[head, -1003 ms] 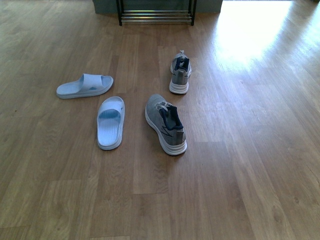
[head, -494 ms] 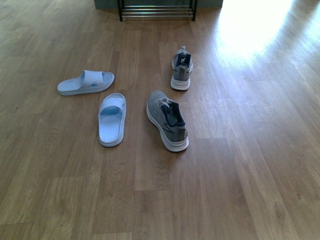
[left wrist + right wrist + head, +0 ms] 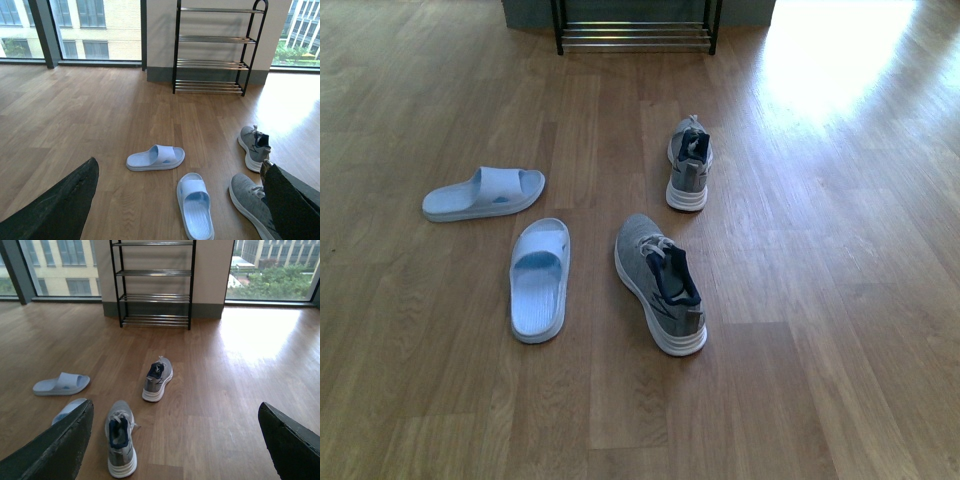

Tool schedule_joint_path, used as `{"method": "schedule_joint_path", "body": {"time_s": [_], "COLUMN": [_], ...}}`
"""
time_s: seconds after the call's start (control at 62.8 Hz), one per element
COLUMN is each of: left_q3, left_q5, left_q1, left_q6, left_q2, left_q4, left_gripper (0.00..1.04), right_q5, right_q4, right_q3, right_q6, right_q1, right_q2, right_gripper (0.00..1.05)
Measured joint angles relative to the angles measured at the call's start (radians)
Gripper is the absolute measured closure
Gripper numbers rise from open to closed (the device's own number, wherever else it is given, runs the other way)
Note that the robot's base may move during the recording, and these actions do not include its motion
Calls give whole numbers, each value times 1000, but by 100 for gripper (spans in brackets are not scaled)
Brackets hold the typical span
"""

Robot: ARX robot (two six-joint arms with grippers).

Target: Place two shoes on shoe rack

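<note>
Matt knit sneakers (image 3: 645,270), shiny chrome rack (image 3: 635,36)

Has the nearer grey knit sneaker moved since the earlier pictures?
No. The nearer grey knit sneaker keeps its place beside the same floorboard seam; only the whole view shifted.

Shoe rack (image 3: 635,35) at far centre. On the floor (image 3: 820,300) before it, far sneaker (image 3: 689,165) right of centre, near sneaker (image 3: 660,283) nearer and slightly left. Near slide (image 3: 539,279) beside near sneaker's left, far slide (image 3: 483,194) further left and back; none touching.
</note>
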Motion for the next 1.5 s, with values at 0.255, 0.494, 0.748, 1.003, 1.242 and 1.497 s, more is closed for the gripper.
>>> {"method": "schedule_joint_path", "body": {"time_s": [0.255,0.494,0.748,1.003,1.242,1.497], "left_q3": [0,0,0,0,0,0], "left_q5": [0,-1,-1,0,0,0], "left_q1": [0,0,0,0,0,0], "left_q6": [0,0,0,0,0,0], "left_q2": [0,0,0,0,0,0], "left_q4": [0,0,0,0,0,0], "left_gripper": [9,9,9,9,9,9], "right_q5": [1,0,0,0,-146,-198], "right_q4": [0,0,0,0,-14,406], "right_q3": [0,0,0,0,16,104], "right_q6": [0,0,0,0,24,-95], "right_q1": [0,0,0,0,-51,-123], "right_q2": [0,0,0,1,150,877], "right_gripper": [9,9,9,9,9,9]}}
